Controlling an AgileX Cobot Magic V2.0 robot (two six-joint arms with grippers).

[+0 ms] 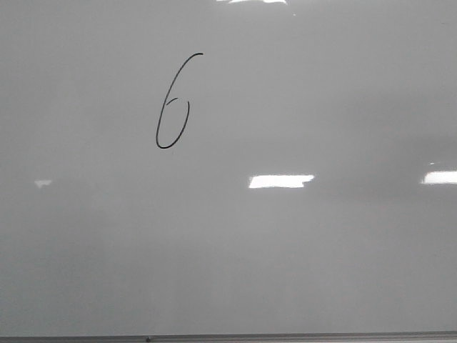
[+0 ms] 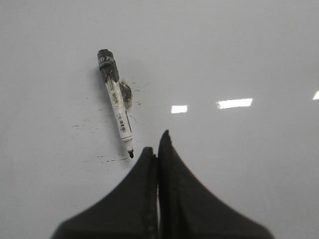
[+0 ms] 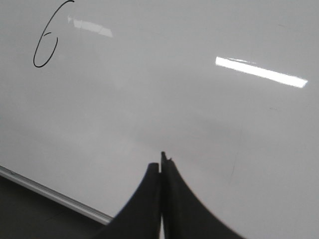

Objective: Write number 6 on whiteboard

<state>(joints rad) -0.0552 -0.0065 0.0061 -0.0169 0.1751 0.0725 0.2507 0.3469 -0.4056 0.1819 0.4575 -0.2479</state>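
A thin black slanted number 6 (image 1: 173, 103) stands on the whiteboard (image 1: 300, 250) at the upper left of the front view. It also shows in the right wrist view (image 3: 47, 42). A white marker (image 2: 116, 102) with a black cap end lies flat on the board in the left wrist view, its black tip uncapped. My left gripper (image 2: 157, 144) is shut and empty, just beside the marker's tip and apart from it. My right gripper (image 3: 162, 162) is shut and empty over the board, well away from the 6. Neither gripper shows in the front view.
The board's thin grey metal edge strip (image 1: 285, 336) runs along the bottom of the front view and shows in the right wrist view (image 3: 55, 196), with dark ground beyond it. Small black ink specks (image 2: 112, 159) lie by the marker's tip. Bright light reflections lie on the board.
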